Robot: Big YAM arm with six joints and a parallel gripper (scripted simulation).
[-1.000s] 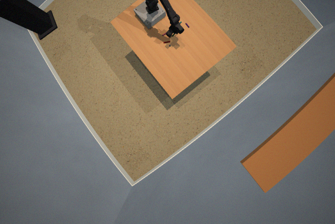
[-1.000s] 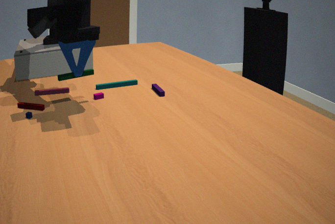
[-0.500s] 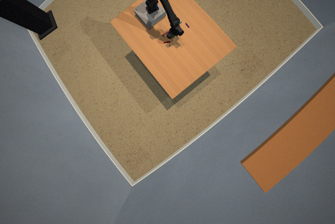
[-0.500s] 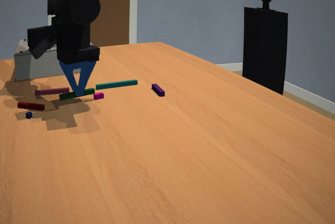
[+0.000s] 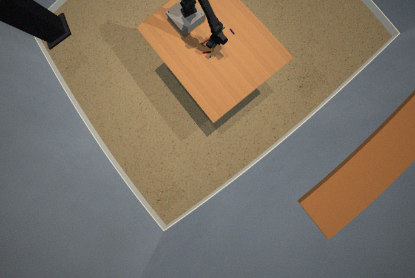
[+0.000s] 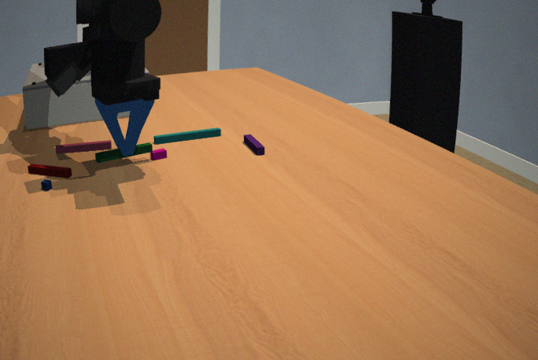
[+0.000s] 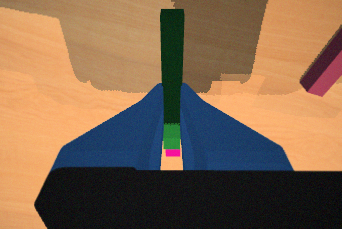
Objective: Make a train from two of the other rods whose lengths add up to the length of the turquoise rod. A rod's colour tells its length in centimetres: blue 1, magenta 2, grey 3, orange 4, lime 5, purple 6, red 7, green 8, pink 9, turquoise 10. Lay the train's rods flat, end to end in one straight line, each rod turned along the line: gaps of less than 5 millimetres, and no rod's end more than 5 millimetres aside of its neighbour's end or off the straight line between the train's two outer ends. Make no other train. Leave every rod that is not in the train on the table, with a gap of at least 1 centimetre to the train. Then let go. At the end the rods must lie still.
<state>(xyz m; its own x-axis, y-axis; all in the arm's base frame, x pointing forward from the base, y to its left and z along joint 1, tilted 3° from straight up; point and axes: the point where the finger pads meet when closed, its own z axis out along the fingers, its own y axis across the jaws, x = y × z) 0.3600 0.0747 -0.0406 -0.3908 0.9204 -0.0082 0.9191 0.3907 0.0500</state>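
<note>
The hand (image 5: 218, 39) (image 6: 127, 152) (image 7: 171, 93) is clamped on the green rod (image 6: 108, 155) (image 7: 172, 55), its two fingers pressing the long sides near the middle. This rod is level and very low over the tabletop (image 5: 242, 56) (image 6: 314, 243) (image 7: 30, 120) (if it already touches, I cannot tell). In the wrist view its longer visible part points to 12 o'clock. I judge it light and stiff, not fragile, but smooth, so it could turn a little if one end is pushed. The middle is the good place for holding, because both ends must remain free for the joint.

From the hand, in the exterior view, the magenta rod (image 6: 158, 154) (image 7: 172, 153) lies nearest, at 3 o'clock, just beside the green rod's end. Eight and two make ten, so these should be the train; the remaining gap and line I cannot judge exactly.

A little farther, the pink rod (image 5: 205, 41) (image 6: 83, 147) (image 7: 325, 77) is at 9 o'clock, and the turquoise rod (image 5: 222, 28) (image 6: 187, 136) is between 2 and 3. Then come the red rod (image 5: 206, 52) (image 6: 49, 170), between 8 and 9, and the blue rod (image 5: 210, 56) (image 6: 46, 185), at 8. Farthest is the purple rod (image 5: 232, 31) (image 6: 254, 145), near 3.
</note>
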